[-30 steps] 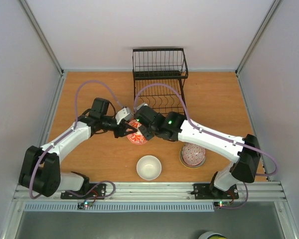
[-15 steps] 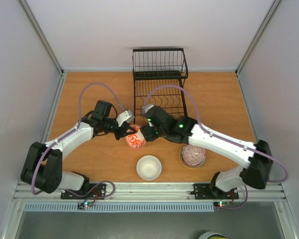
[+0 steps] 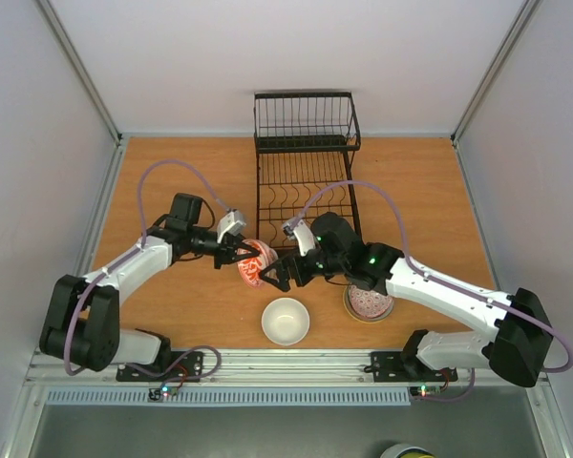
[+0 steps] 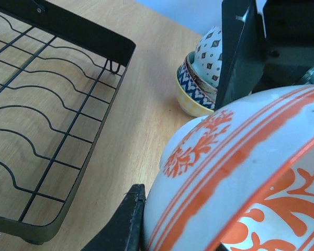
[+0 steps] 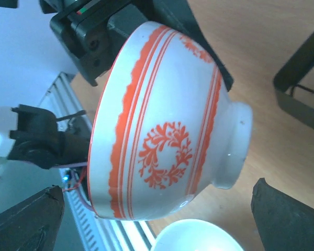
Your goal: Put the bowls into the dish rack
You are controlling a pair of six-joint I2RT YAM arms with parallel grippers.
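Note:
A white bowl with a red-orange pattern point(image 3: 255, 263) hangs tipped on its side above the table, and my left gripper point(image 3: 240, 256) is shut on its rim. It fills the left wrist view point(image 4: 240, 172), with one black finger point(image 4: 128, 222) against its wall. My right gripper point(image 3: 281, 274) stands open just right of this bowl without touching it; in the right wrist view the bowl point(image 5: 167, 141) floats between its wide-apart fingers point(image 5: 26, 219). A plain white bowl point(image 3: 286, 321) sits near the front. Four stacked patterned bowls point(image 3: 369, 298) sit at the right. The black wire dish rack point(image 3: 306, 162) stands behind.
The rack's low wire tray point(image 4: 52, 104) lies just behind the held bowl, its corner also in the right wrist view point(image 5: 303, 78). The stacked bowls point(image 4: 201, 78) sit beyond the rack's corner. The plain white bowl point(image 5: 196, 238) lies right below the held bowl. Side walls bound the table.
My right gripper has opened, let go of the red-patterned bowl and drawn back to the right. The left gripper has kept the bowl and shifted slightly left.

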